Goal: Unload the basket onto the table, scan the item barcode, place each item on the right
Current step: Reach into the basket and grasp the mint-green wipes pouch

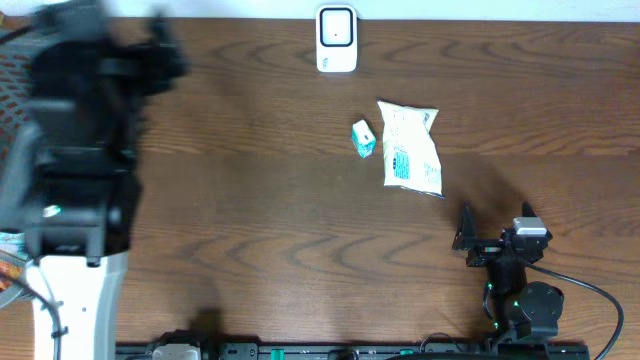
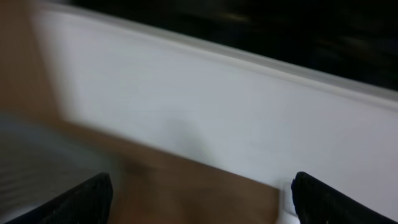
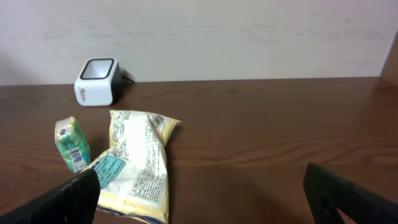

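Observation:
A white barcode scanner (image 1: 337, 38) stands at the far edge of the table, also seen as the scanner (image 3: 96, 81) in the right wrist view. In the middle lie a small green carton (image 1: 364, 138) (image 3: 71, 144) and a pale snack bag (image 1: 411, 148) (image 3: 140, 165) with printed labels facing up. My right gripper (image 1: 495, 228) (image 3: 208, 202) is open near the front right, just short of the bag, holding nothing. My left arm (image 1: 80, 140) is raised at the far left and motion-blurred. Its gripper (image 2: 202, 199) is open and empty, facing the white wall.
A white wall (image 3: 217, 37) runs behind the brown wooden table (image 1: 250, 200). Some colourful objects (image 1: 8, 265) show at the left edge, partly hidden by the left arm. A cable (image 1: 590, 290) trails from the right arm's base.

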You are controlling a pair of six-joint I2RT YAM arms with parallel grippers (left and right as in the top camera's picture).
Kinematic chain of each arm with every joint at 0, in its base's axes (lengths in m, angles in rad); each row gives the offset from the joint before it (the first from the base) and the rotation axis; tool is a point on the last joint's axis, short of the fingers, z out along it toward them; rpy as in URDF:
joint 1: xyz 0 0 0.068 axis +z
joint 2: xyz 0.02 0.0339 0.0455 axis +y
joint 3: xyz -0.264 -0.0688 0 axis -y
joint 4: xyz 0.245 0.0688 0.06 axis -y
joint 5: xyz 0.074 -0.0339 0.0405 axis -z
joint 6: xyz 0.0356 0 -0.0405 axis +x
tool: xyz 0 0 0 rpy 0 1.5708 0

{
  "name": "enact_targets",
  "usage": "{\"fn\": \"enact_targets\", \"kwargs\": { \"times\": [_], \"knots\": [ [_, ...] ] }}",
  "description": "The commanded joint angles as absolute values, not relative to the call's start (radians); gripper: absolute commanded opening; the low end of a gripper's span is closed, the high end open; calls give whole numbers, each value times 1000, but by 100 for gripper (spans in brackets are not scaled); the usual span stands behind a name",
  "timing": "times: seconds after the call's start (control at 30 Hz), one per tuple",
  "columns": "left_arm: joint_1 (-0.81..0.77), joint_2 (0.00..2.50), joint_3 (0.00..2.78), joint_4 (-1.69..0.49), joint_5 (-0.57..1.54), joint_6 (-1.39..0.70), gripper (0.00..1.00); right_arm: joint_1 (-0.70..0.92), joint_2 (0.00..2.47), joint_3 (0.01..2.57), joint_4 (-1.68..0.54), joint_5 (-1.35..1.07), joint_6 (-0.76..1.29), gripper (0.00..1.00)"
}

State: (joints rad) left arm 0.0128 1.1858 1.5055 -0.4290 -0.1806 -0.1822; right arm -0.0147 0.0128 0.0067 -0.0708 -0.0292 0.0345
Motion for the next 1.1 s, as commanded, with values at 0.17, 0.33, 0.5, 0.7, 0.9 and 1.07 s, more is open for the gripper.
{"fn": "enact_targets", "kwargs": {
  "times": [0.17,0.33,0.5,0.7,0.9,1.07],
  "knots": [
    [514,1273,1527,-605,-290,-267,92,-19,12,6,-75,-27,45,99],
    [738,1409,1526,-758,-289,-517,96,-19,12,6,-75,-26,45,99],
    [792,1546,1523,-815,-289,-496,96,-19,12,6,-75,-26,45,99],
    [781,1692,1509,-817,-291,-383,96,-19,12,6,-75,-26,45,99],
    [781,1849,1509,-875,-384,-382,96,-19,12,6,-75,-26,45,99],
    [781,1944,1509,-880,-387,-382,96,-19,12,6,-75,-27,44,99]
  ]
}}
